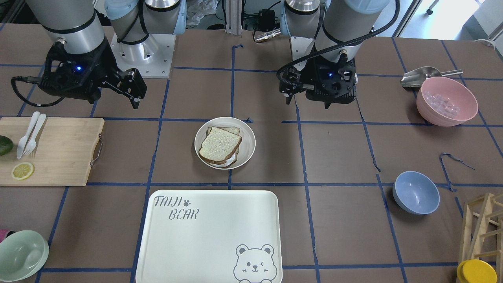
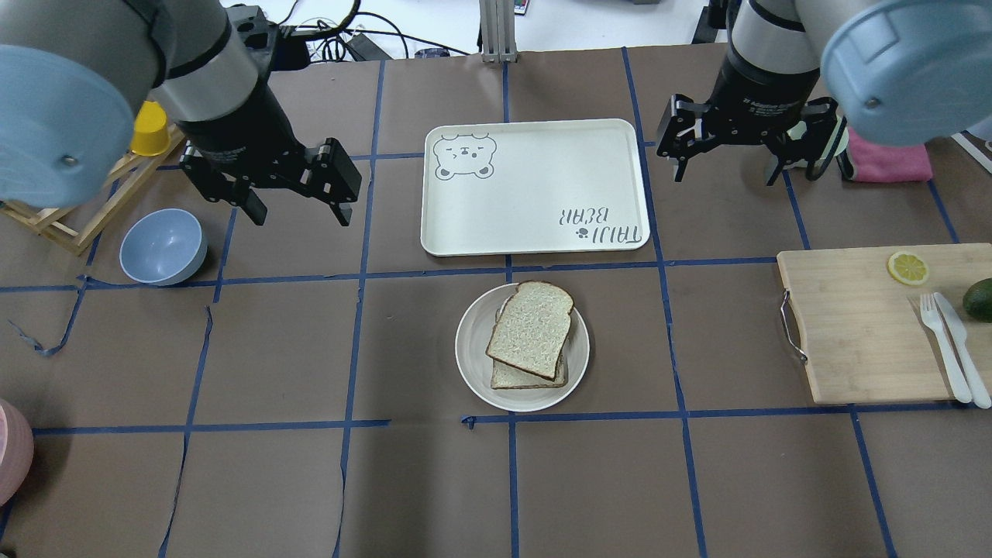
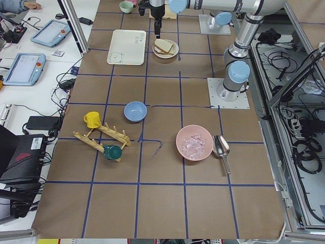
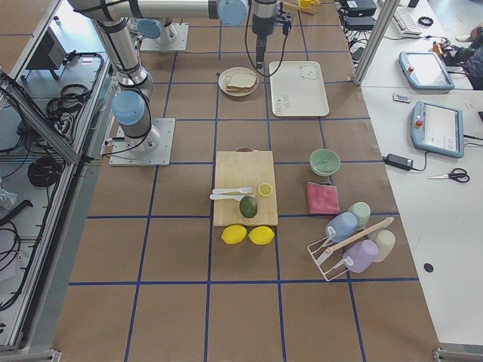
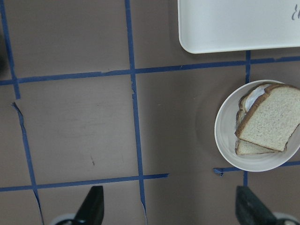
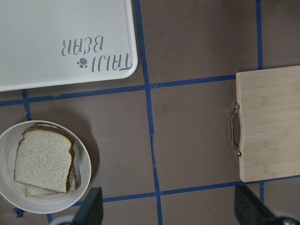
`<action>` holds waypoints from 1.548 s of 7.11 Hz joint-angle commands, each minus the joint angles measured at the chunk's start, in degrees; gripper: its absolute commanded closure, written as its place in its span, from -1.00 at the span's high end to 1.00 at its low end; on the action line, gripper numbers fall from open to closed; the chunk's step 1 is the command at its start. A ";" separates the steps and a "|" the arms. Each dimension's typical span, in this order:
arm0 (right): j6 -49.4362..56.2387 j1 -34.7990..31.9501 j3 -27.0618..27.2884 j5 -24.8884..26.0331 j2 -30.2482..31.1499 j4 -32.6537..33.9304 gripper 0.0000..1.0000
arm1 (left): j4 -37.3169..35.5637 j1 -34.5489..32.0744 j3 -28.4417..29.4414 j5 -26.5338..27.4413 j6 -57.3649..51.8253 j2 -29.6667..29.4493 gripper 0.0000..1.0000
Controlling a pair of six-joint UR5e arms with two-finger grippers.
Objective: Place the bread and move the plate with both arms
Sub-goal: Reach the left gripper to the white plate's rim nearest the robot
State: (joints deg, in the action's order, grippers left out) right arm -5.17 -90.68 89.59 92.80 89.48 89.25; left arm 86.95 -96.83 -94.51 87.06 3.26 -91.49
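On round plate, porous bread (dark-crusted)

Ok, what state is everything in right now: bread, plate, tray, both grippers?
bread, lying on top of a second slice, on the plate.
plate, flat on the table, beside the tray, not touching it.
tray, flat on the table.
left gripper, open, holding nothing, above the table.
right gripper, open, holding nothing, above the table.
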 commanded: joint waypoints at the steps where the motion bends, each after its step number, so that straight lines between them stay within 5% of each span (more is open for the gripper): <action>1: 3.06 0.86 -0.20 0.10 2.79 -4.49 1.00 | -12.45 -2.83 -8.02 -3.45 4.89 -2.89 1.00; 4: 3.06 0.68 0.06 1.50 3.25 -5.57 1.00 | -26.36 -4.06 -16.66 -7.52 8.59 -7.81 1.00; 8: 2.88 0.77 0.85 1.51 3.07 -6.72 1.00 | -30.16 -8.54 -19.65 -0.26 14.74 -11.07 0.92; 11: 2.88 0.86 1.38 0.72 3.07 -5.75 1.00 | -34.35 -8.64 -22.47 -6.10 14.58 -14.84 0.93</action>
State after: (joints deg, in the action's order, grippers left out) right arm -2.30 -89.86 90.90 93.76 92.55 83.14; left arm 55.28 -105.40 -115.80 83.18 17.88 -104.68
